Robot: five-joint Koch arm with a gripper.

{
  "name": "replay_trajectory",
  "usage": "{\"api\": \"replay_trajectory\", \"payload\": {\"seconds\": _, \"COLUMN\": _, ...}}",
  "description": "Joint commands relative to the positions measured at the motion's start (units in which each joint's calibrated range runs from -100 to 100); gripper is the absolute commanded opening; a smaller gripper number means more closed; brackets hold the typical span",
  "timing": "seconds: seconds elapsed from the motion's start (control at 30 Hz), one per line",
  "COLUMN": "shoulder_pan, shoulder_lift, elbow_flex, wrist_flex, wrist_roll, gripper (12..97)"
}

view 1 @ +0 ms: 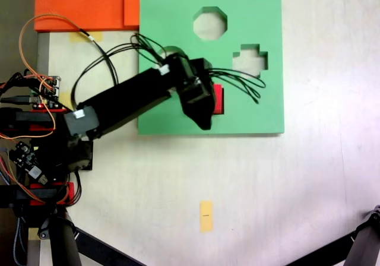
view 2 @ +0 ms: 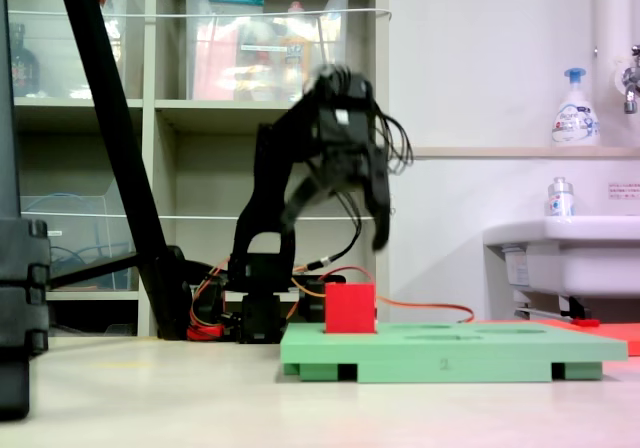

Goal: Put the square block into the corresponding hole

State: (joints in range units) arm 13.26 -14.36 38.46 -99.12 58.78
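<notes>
The red square block (view 1: 219,98) rests on the green board (view 1: 166,16) near its lower middle, half hidden beneath the gripper. From the side, the block (view 2: 350,308) stands upright and rises above the board's (view 2: 450,353) top face. The square cutout is hidden by block and arm, so I cannot tell how deep the block sits. My black gripper (view 2: 335,230) hangs clear above the block, jaws spread open, holding nothing. From above, the gripper (view 1: 199,114) overlaps the block's left side.
The board also has an octagonal cutout (view 1: 209,22), a cross cutout (view 1: 250,60) and a round one (view 1: 171,50) partly under the arm. Orange foam sheets (view 1: 89,5) lie at the top left. Loose wires trail beside the wrist. A yellow tape mark (view 1: 206,216) is on the table.
</notes>
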Motion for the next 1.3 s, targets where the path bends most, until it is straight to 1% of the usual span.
{"api": "replay_trajectory", "payload": {"seconds": 0.0, "shoulder_pan": 0.0, "shoulder_lift": -13.71, "elbow_flex": 2.91, "wrist_flex": -0.88, "wrist_roll": -2.74, "gripper": 73.9}}
{"api": "replay_trajectory", "payload": {"seconds": 0.1, "shoulder_pan": 0.49, "shoulder_lift": -26.56, "elbow_flex": 4.31, "wrist_flex": -0.88, "wrist_roll": -6.98, "gripper": 74.2}}
{"api": "replay_trajectory", "payload": {"seconds": 0.2, "shoulder_pan": 0.29, "shoulder_lift": -38.71, "elbow_flex": 5.41, "wrist_flex": -0.88, "wrist_roll": -16.75, "gripper": 74.0}}
{"api": "replay_trajectory", "payload": {"seconds": 0.27, "shoulder_pan": -1.07, "shoulder_lift": -45.97, "elbow_flex": 5.41, "wrist_flex": -0.88, "wrist_roll": -22.66, "gripper": 73.6}}
{"api": "replay_trajectory", "payload": {"seconds": 0.37, "shoulder_pan": -3.17, "shoulder_lift": -51.7, "elbow_flex": 5.21, "wrist_flex": -0.88, "wrist_roll": -26.47, "gripper": 73.2}}
{"api": "replay_trajectory", "payload": {"seconds": 0.4, "shoulder_pan": -4.0, "shoulder_lift": -52.54, "elbow_flex": 5.01, "wrist_flex": -0.88, "wrist_roll": -27.5, "gripper": 70.5}}
{"api": "replay_trajectory", "payload": {"seconds": 0.47, "shoulder_pan": -5.71, "shoulder_lift": -61.19, "elbow_flex": -1.87, "wrist_flex": -0.21, "wrist_roll": -29.45, "gripper": 60.3}}
{"api": "replay_trajectory", "payload": {"seconds": 0.5, "shoulder_pan": -6.5, "shoulder_lift": -70.27, "elbow_flex": -12.14, "wrist_flex": 6.92, "wrist_roll": -31.31, "gripper": 55.1}}
{"api": "replay_trajectory", "payload": {"seconds": 0.53, "shoulder_pan": -7.28, "shoulder_lift": -83.68, "elbow_flex": -28.19, "wrist_flex": 21.65, "wrist_roll": -34.68, "gripper": 52.3}}
{"api": "replay_trajectory", "payload": {"seconds": 0.57, "shoulder_pan": -7.91, "shoulder_lift": -85.64, "elbow_flex": -42.85, "wrist_flex": 37.15, "wrist_roll": -38.05, "gripper": 50.6}}
{"api": "replay_trajectory", "payload": {"seconds": 0.6, "shoulder_pan": -8.06, "shoulder_lift": -85.64, "elbow_flex": -52.12, "wrist_flex": 46.98, "wrist_roll": -40.05, "gripper": 49.7}}
{"api": "replay_trajectory", "payload": {"seconds": 0.63, "shoulder_pan": -8.5, "shoulder_lift": -85.64, "elbow_flex": -50.82, "wrist_flex": 44.09, "wrist_roll": -40.05, "gripper": 49.5}}
{"api": "replay_trajectory", "payload": {"seconds": 0.7, "shoulder_pan": -11.23, "shoulder_lift": -85.64, "elbow_flex": -52.52, "wrist_flex": 42.07, "wrist_roll": -40.34, "gripper": 49.4}}
{"api": "replay_trajectory", "payload": {"seconds": 0.77, "shoulder_pan": -11.18, "shoulder_lift": -85.64, "elbow_flex": -58.8, "wrist_flex": 42.45, "wrist_roll": -41.56, "gripper": 50.3}}
{"api": "replay_trajectory", "payload": {"seconds": 0.83, "shoulder_pan": -11.58, "shoulder_lift": -85.64, "elbow_flex": -68.87, "wrist_flex": 46.59, "wrist_roll": -44.35, "gripper": 53.8}}
{"api": "replay_trajectory", "payload": {"seconds": 0.87, "shoulder_pan": -11.77, "shoulder_lift": -85.64, "elbow_flex": -74.25, "wrist_flex": 50.35, "wrist_roll": -44.84, "gripper": 53.8}}
{"api": "replay_trajectory", "payload": {"seconds": 0.97, "shoulder_pan": -12.5, "shoulder_lift": -85.64, "elbow_flex": -95.19, "wrist_flex": 71.24, "wrist_roll": -48.4, "gripper": 53.8}}
{"api": "replay_trajectory", "payload": {"seconds": 1.03, "shoulder_pan": -12.84, "shoulder_lift": -85.64, "elbow_flex": -111.64, "wrist_flex": 93.68, "wrist_roll": -52.26, "gripper": 52.8}}
{"api": "replay_trajectory", "payload": {"seconds": 1.07, "shoulder_pan": -12.94, "shoulder_lift": -85.64, "elbow_flex": -119.12, "wrist_flex": 103.98, "wrist_roll": -53.14, "gripper": 50.7}}
{"api": "replay_trajectory", "payload": {"seconds": 1.1, "shoulder_pan": -12.89, "shoulder_lift": -85.64, "elbow_flex": -124.1, "wrist_flex": 110.24, "wrist_roll": -53.33, "gripper": 49.0}}
{"api": "replay_trajectory", "payload": {"seconds": 1.27, "shoulder_pan": -12.55, "shoulder_lift": -85.64, "elbow_flex": -138.46, "wrist_flex": 110.82, "wrist_roll": -56.85, "gripper": 48.3}}
